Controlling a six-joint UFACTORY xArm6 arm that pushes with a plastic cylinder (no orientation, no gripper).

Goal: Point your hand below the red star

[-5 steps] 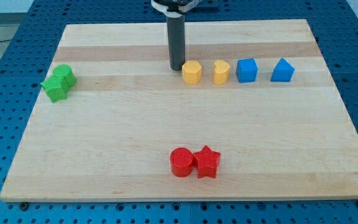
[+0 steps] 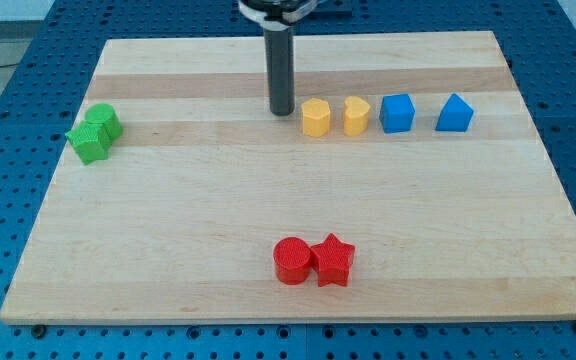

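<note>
Red star near the tabletop's bottom edge, about midway along it, touching a red cylinder on its left side. Then, left to right across the rest:

Close to the left edge, toward the top-left corner: two green blocks pressed together, a green star-like one in front and a rounder green one just behind.

Near the top edge, around the middle: my tip, end of an upright dark rod, resting on the wood, just left of the yellow hexagon with a small gap showing, well apart from the red pair.

Right of that, a row running toward the right edge: yellow hexagon, yellow heart just beside it, blue cube-like block, blue wedge-shaped block a little apart.

No fingers on this arm, only the bare rod, holding nothing.
</note>
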